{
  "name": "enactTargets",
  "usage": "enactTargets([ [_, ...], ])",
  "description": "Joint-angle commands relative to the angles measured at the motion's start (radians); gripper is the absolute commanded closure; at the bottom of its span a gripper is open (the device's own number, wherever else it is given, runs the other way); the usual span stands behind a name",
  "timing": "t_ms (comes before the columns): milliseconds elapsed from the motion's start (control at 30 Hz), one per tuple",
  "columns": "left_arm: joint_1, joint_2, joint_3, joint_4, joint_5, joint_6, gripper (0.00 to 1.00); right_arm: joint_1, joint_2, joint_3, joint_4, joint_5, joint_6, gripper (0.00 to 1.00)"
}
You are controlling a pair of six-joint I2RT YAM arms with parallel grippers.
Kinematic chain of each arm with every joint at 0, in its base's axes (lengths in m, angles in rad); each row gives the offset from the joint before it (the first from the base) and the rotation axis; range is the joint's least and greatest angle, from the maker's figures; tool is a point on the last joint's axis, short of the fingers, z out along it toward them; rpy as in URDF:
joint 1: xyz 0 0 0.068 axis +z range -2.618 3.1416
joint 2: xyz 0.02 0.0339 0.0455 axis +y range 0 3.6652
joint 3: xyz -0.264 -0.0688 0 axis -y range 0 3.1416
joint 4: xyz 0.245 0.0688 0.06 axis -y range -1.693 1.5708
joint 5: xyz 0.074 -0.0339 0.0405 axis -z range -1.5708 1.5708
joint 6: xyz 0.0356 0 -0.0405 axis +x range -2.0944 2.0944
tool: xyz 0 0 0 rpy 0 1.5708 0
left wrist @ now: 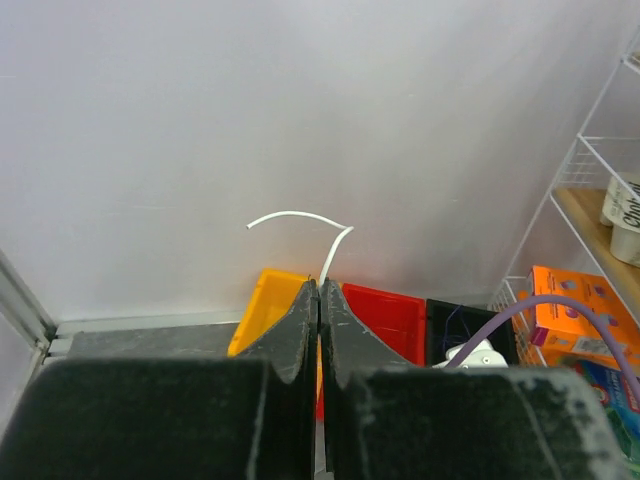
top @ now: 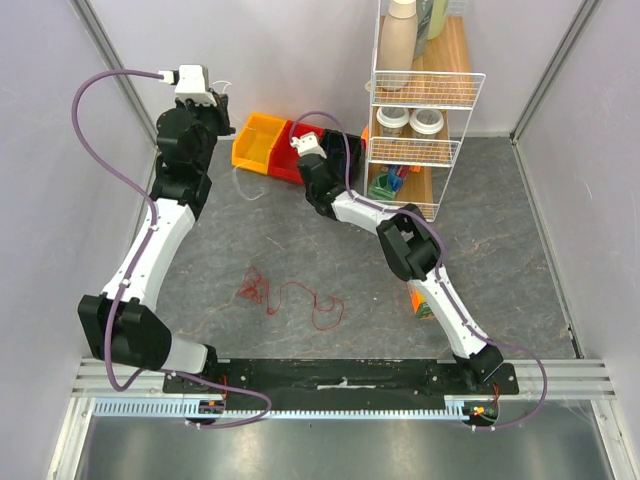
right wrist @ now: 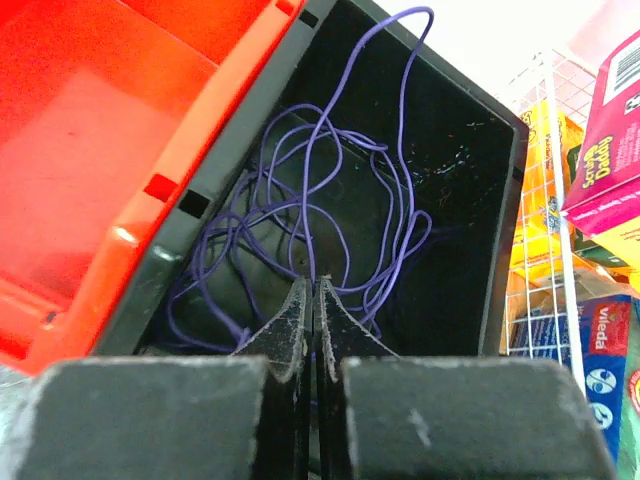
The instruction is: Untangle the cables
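Left gripper (left wrist: pixel 319 285) clamped on white cable (left wrist: pixel 300 216) left of black bin (right wrist: pixel 500 230), right gripper (right wrist: pixel 311 283) above bin, seemingly pinching blue cable (right wrist: pixel 330 200)

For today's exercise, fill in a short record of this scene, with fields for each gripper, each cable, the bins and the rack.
left gripper: shut on white cable, raised near yellow bin
right gripper: shut on a strand of dark blue cable, over black bin
dark blue cable: tangled loops inside black bin
red cable: loose on table, apart from both grippers
red bin: between yellow and black bins; no cable in the part visible
wire rack: right of the bins, holding bottles and jars
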Motion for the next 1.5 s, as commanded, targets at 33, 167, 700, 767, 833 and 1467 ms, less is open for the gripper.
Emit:
enactTargets([
  [33, 0.002, -0.009, 0.032, 0.074, -0.054, -0.005, 0.98, -0.035, 0.040, 0.123, 0.000, 0.042, -0.039, 0.99],
  [167, 0.002, 0.033, 0.075, 0.102, 0.009, -0.043, 0.98, -0.049, 0.066, 0.175, -0.037, 0.016, -0.041, 0.90],
  [700, 0.003, 0.197, 0.247, 0.191, 0.149, 0.008, 0.98, 0.045, -0.326, 0.037, -0.353, -0.058, 0.108, 0.34],
  [767, 0.003, 0.227, 0.279, 0.193, 0.163, 0.012, 0.98, 0.046, -0.404, -0.001, -0.432, -0.069, 0.161, 0.34],
  [833, 0.003, 0.250, 0.299, 0.200, 0.166, 0.009, 0.98, 0.048, -0.495, -0.082, -0.462, -0.115, 0.186, 0.34],
  [1467, 0.003, 0.465, 0.480, 0.263, 0.213, -0.046, 0.98, 0.163, -1.222, -0.863, -0.401, -0.389, 0.303, 0.31],
])
